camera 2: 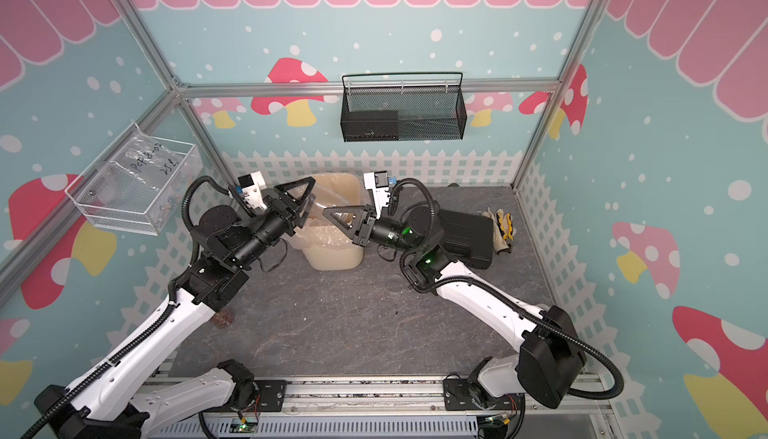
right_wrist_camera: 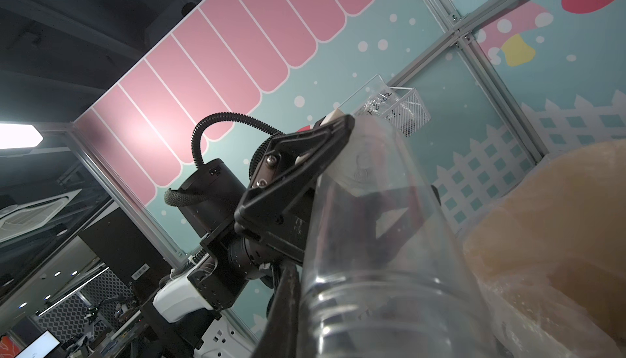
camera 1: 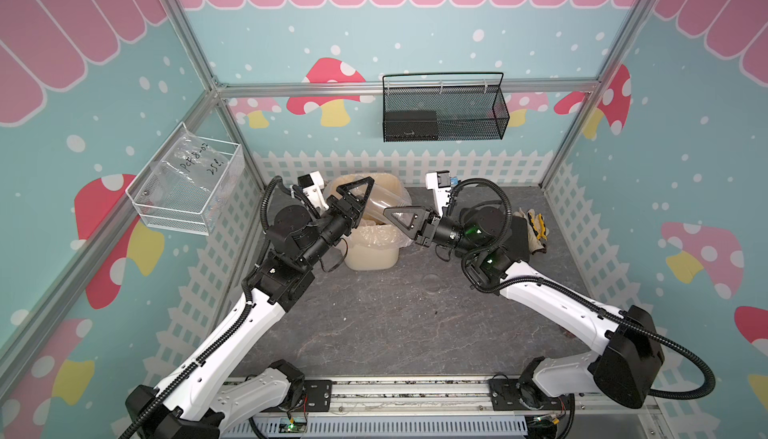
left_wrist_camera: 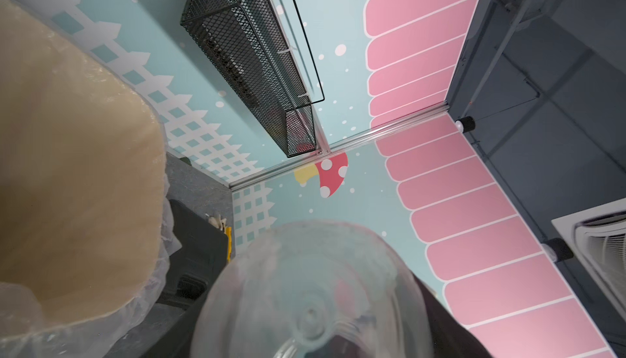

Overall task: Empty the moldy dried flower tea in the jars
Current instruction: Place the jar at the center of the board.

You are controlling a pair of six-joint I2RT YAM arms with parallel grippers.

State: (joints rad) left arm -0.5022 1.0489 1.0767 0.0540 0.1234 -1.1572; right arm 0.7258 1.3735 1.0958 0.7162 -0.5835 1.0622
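BIN-SIDE HANDOVER: Two robot arms meet above a cream bin (camera 1: 370,256) lined with plastic, with a clear jar (camera 1: 379,205) slung between them. The jar lies nearly level over the bin's open top. Its long axis runs from one tool to the other, the closed base toward the left tool (camera 1: 360,199) and the threaded mouth toward the right tool (camera 1: 392,213).

The right tool is pinched shut and, in its wrist view, appears to nip the jar's wall at the mouth. The left tool's jaws flank the base end, but whether they press on it or stand slack cannot be told. Seen through its wall, the jar looks clear of tea.

In a top view a reddish-brown clump (camera 2: 224,318), possibly the moldy tea, peeps out beside the left forearm on the grey desk (camera 2: 353,333). It is well apart from the bin and nearer the left arm; whether a jar encloses it cannot be told.

With the mouth on the right arm's side, any tipping would likely turn on lowering that end.
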